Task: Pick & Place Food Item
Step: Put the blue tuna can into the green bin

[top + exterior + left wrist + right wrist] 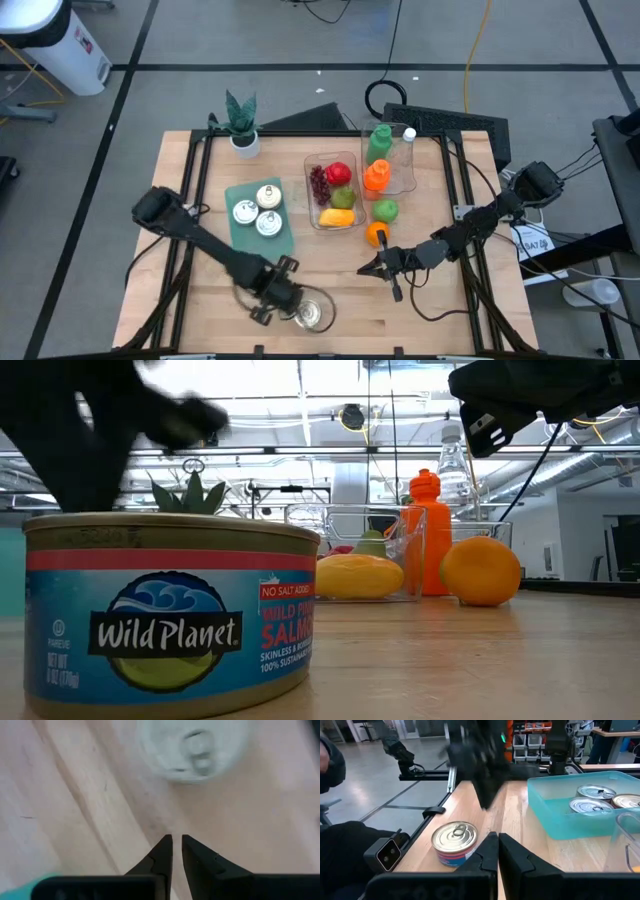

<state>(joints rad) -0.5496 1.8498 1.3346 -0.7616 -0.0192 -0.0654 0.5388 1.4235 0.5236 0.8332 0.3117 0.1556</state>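
A tin can (315,313) with a blue salmon label (170,615) stands upright on its base on the wooden table (430,310), near the front edge. My left gripper (290,303) hangs just left of it, pointing steeply down. Its fingers (176,842) are shut on nothing and stand clear of the can's lid (195,747). My right gripper (368,268) is held level above the table to the right, shut and empty (495,842), facing the can (455,842).
A teal tray (240,192) at centre left holds three more cans. Clear containers (312,162) behind hold fruit and bottles. An orange (376,234) and a green fruit (385,210) lie beside them. A potted plant (242,125) stands at the back.
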